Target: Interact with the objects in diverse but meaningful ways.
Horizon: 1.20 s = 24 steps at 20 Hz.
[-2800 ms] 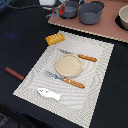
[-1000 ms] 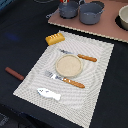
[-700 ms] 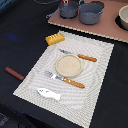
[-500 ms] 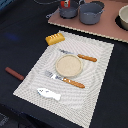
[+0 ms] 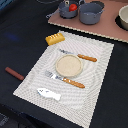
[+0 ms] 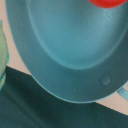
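Red tomato [image 5: 73,7] is seen inside blue-grey pot [image 5: 68,10]; bread loaf [image 5: 55,38] and white fish [image 5: 48,93] laid on placemat [image 5: 99,75]. Gripper unseen, but open.

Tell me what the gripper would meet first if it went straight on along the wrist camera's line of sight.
Most likely the inside of the blue-grey pot, which fills the wrist view, with the red tomato at the edge of the frame. The gripper's fingers are not visible in either view, so the exact line and depth are uncertain.
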Tool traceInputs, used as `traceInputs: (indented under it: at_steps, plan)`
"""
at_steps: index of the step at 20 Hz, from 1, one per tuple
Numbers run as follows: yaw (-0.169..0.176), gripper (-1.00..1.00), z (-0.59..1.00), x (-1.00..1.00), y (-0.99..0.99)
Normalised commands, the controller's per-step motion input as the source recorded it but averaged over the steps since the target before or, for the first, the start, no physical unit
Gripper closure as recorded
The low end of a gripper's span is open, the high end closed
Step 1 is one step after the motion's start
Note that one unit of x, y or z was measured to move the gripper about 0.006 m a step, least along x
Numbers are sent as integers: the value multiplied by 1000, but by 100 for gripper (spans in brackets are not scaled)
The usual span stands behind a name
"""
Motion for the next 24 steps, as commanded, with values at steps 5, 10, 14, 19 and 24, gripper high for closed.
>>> traceInputs:
  at_steps: [5, 10, 14, 19, 24]
  plan:
    - [0, -100, 155, 0, -1000]
    - [0, -100, 45, 0, -1000]
    - [0, -100, -103, -45, -962]
    - [0, -100, -176, -43, -963]
    - [0, -100, -337, -81, -967]
